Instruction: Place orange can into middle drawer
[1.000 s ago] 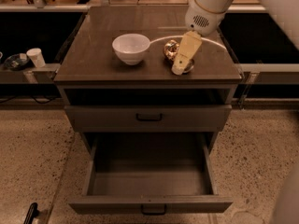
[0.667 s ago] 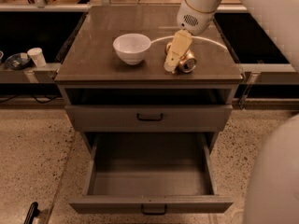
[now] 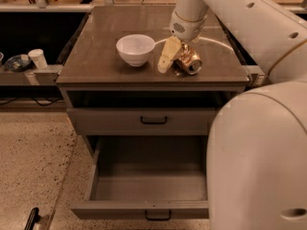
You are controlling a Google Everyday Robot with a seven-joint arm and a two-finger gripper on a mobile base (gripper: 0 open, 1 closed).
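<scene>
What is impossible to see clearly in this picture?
- Camera view: whether the gripper, at the can on the cabinet top, holds it; the gripper covers the can's left side.
- Camera view: the drawer's right end, hidden by the robot's body.

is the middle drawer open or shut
Shut: only the middle drawer is pulled out, its tray interior showing bare. The orange can sits on the cabinet top, with the hand at it.
</scene>
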